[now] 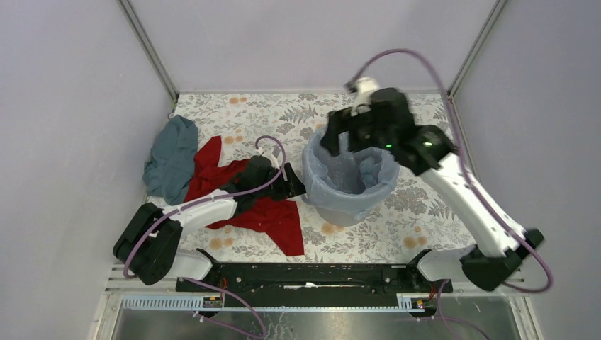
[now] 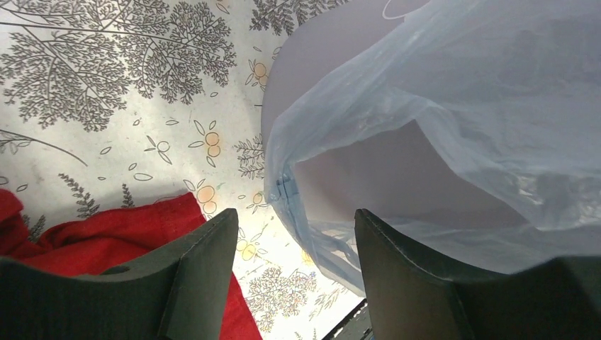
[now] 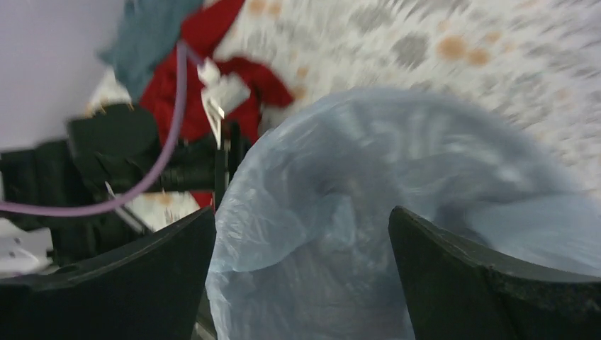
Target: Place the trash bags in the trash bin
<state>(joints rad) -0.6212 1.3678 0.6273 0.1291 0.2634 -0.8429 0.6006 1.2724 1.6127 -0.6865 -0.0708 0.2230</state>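
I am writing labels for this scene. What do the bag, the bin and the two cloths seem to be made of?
Bag: thin plastic film, pale blue, glossy; it wrinkles and lets the bin show through. Bin: probably hard plastic, light grey, smooth and matte. Red cloth and grey-blue cloth: soft woven fabric, it seems, matte; both lie in loose folds.

You see a bag point(image 2: 461, 106) of thin, glossy, wrinkled plastic film, a bin point(image 2: 319, 64) of smooth matt plastic, a red cloth point(image 2: 142, 234) of matt weave, and a table cover point(image 2: 142, 142) with slight sheen.
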